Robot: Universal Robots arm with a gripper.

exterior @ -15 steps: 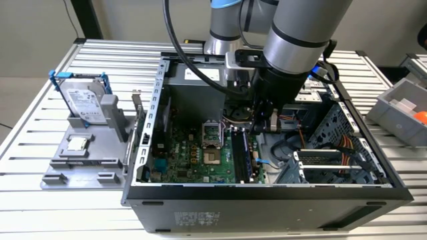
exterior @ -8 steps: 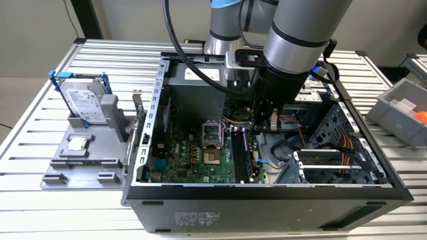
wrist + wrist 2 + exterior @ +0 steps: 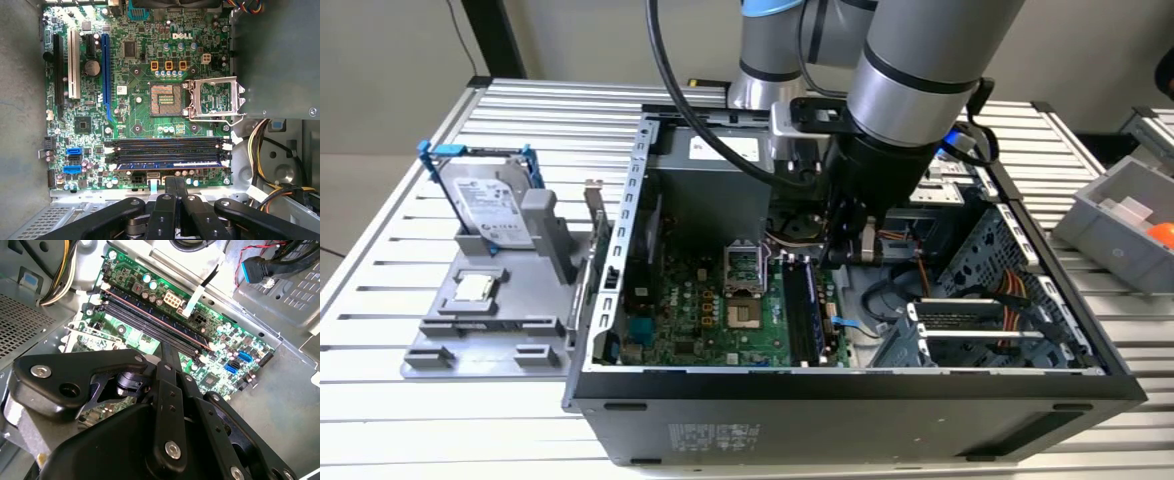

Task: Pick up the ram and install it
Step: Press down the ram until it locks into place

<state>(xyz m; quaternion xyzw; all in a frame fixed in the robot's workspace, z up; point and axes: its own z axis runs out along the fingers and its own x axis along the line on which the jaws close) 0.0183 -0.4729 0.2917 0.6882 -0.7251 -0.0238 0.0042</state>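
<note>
Ram (image 3: 170, 164) lies along the outermost memory slot on the motherboard (image 3: 140, 100), inside the open case (image 3: 854, 385). The tool (image 3: 178, 182) hangs just beside that slot, over the board's edge. Its fingers are drawn together, and nothing can be seen between them. From the first wrist view the stick looks lined up with the slot, with the white latches (image 3: 227, 146) at both ends.

Chief risk, as I judge it, is a half-seated stick. If one end sits higher than the other, the latches will not close and the contacts will not mate. A push off the stick's centre could tilt it, bend the board or chip the slot wall. The tool is also close to the small parts and connectors along the board's edge, and a sideways slip could knock them. Cables (image 3: 260, 145) bunch near one latch end and could snag the arm as it moves. The processor socket (image 3: 215, 97) stands open, so anything dropped there would do harm.

Much is hard to make out. The fingertips are cut off by the tool's own body in both wrist views, so I cannot tell whether they touch the stick. Whether the latches have snapped in is too small to judge. In the exterior view the arm is beside the far end of the slots. The hard drive (image 3: 491, 205) stands well apart on the worktop (image 3: 400, 420).
</note>
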